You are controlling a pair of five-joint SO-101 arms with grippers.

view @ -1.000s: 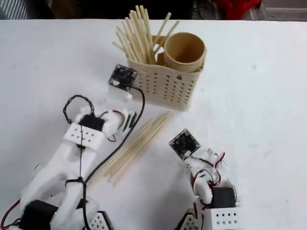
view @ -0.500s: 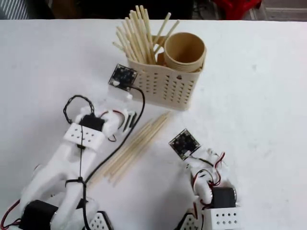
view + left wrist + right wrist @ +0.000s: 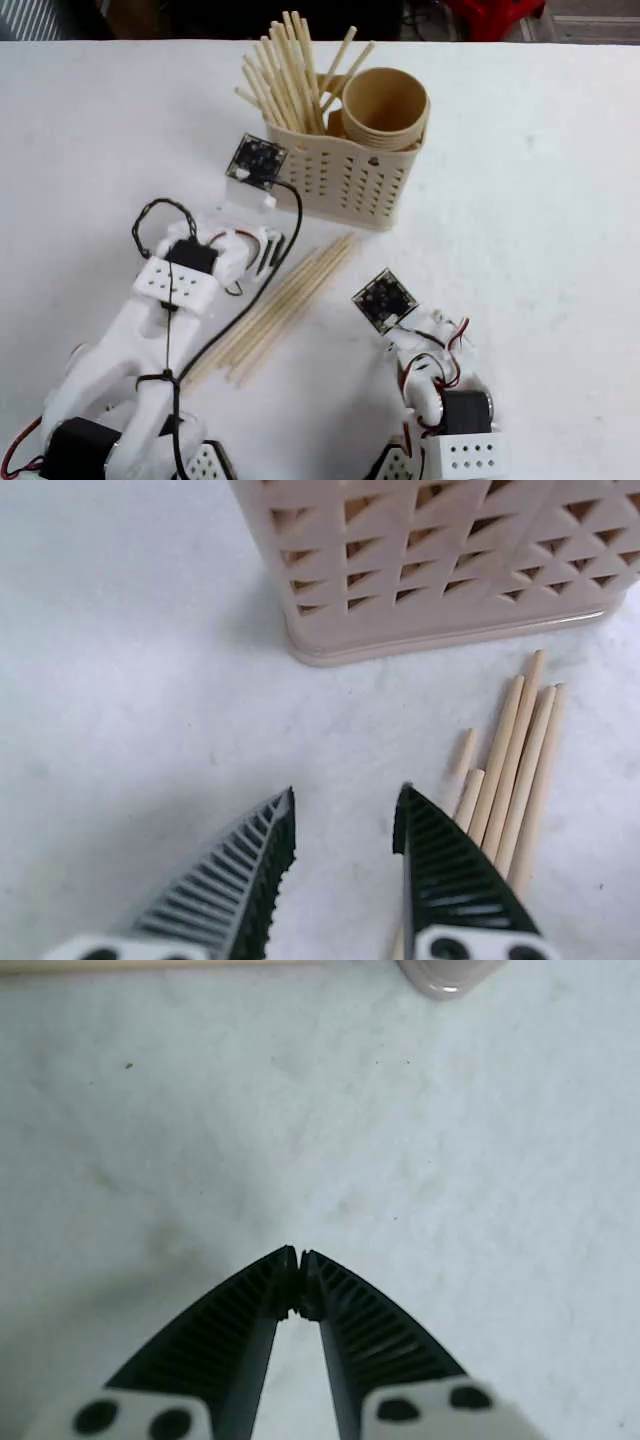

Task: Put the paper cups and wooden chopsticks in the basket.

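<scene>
White bench [image 3: 560,200] runs under both arms and carries everything. Close to its far edge, about midway along, stands the basket [image 3: 350,180], pale and perforated. Inside it a stack of cups [image 3: 385,105] fills the right part. A bunch of upright chopsticks [image 3: 285,80] leans out of the left part.

Loose chopsticks [image 3: 280,310] lie flat on the bench in a slanted bundle between the two arms. Their far ends stop just short of the basket's near wall, and their near ends point towards the left arm's base.

The left pincer [image 3: 345,795] hangs low over bare bench, in front of the left end of the basket's near wall. Its jaws are parted to a moderate gap and hold nothing. One finger sits just beside the far ends of the loose chopsticks; whether it touches them cannot be told.

The right pincer [image 3: 299,1260] is over bare bench to the right of the bundle, nearer the near edge than the left one. Its tips are pressed together with nothing between them, and a corner of the basket lies beyond it.
</scene>
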